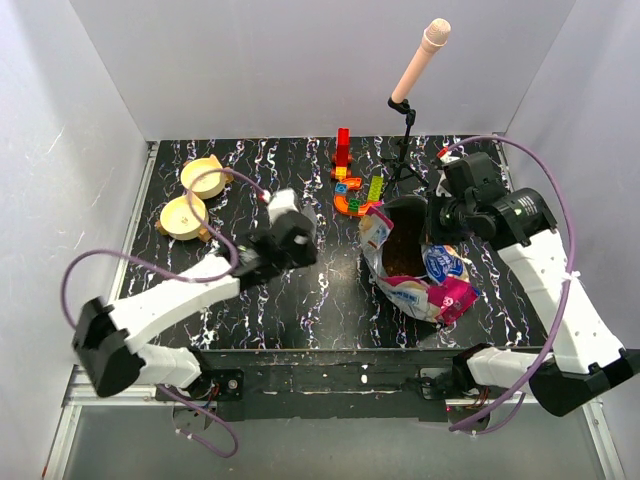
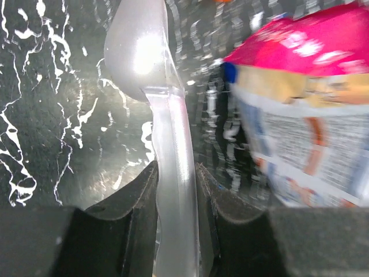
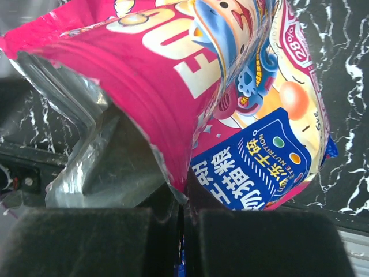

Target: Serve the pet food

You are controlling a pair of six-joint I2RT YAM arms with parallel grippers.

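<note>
My left gripper (image 2: 176, 176) is clamped on the handle of a clear plastic spoon (image 2: 138, 55), just left of the pet food bag (image 1: 425, 275). My right gripper (image 3: 183, 216) pinches that bag's torn rim. The bag stands open, with brown kibble (image 1: 404, 257) inside. Two tan bowls (image 1: 186, 216) sit well left of it.

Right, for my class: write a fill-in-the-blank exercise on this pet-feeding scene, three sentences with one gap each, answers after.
1. The left tool grips the handle of a clear plastic ____.
2. The right tool pinches the edge of the pet food bag, whose mouth is ____, showing brown kibble.
3. At the back left of the table stand ____ tan bowls.
Missing words: spoon; open; two.
</note>
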